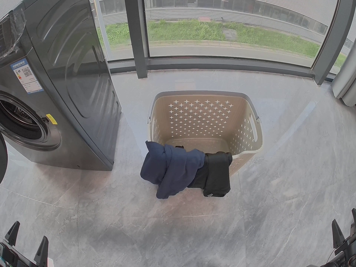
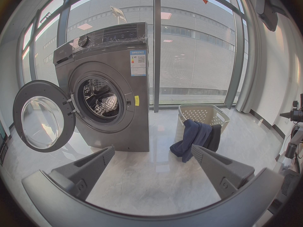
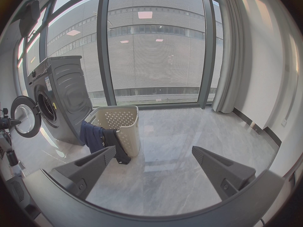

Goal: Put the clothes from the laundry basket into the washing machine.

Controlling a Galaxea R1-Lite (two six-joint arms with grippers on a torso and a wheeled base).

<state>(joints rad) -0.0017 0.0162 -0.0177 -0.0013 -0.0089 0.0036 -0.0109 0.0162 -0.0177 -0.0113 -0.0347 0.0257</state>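
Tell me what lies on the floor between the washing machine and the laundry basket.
Nothing. In the head view, the strip of floor between the washing machine and the laundry basket is bare grey tile.

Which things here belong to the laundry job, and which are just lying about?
Job: laundry basket; navy garment and black garment draped over its near rim; washing machine, door open.
Lying about: curtain; window frame.
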